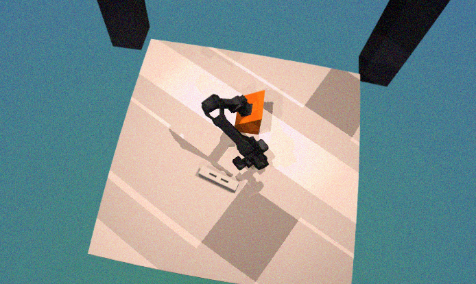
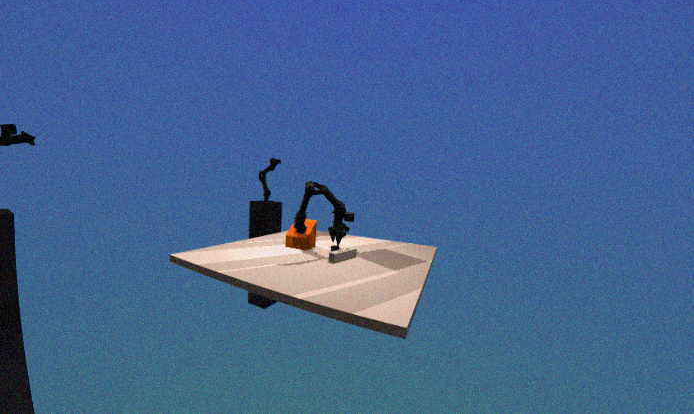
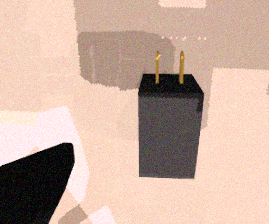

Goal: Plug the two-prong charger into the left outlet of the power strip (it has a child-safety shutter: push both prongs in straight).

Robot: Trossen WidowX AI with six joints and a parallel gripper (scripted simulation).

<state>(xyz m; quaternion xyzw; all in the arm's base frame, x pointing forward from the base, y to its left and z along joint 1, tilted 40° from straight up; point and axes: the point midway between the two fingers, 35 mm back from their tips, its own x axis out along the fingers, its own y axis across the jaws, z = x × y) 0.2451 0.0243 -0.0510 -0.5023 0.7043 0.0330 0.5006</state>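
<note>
The charger (image 3: 170,125) is a dark grey block lying flat on the table, with its two gold prongs (image 3: 169,67) pointing away from me in the wrist view. My gripper (image 3: 173,156) (image 1: 250,158) (image 2: 336,238) is open and hangs straight above the charger, one finger on each side and apart from it. In the top view the gripper hides the charger. The power strip (image 1: 217,178) (image 2: 342,255) is a pale bar with dark slots on top and lies on the table just beside the gripper.
The arm stands on an orange block (image 1: 254,109) (image 2: 300,234) behind the gripper. The table (image 1: 158,214) (image 2: 307,281) is a beige slab with open edges all round. Black pillars (image 1: 123,14) (image 1: 403,31) (image 2: 265,217) stand off its far corners.
</note>
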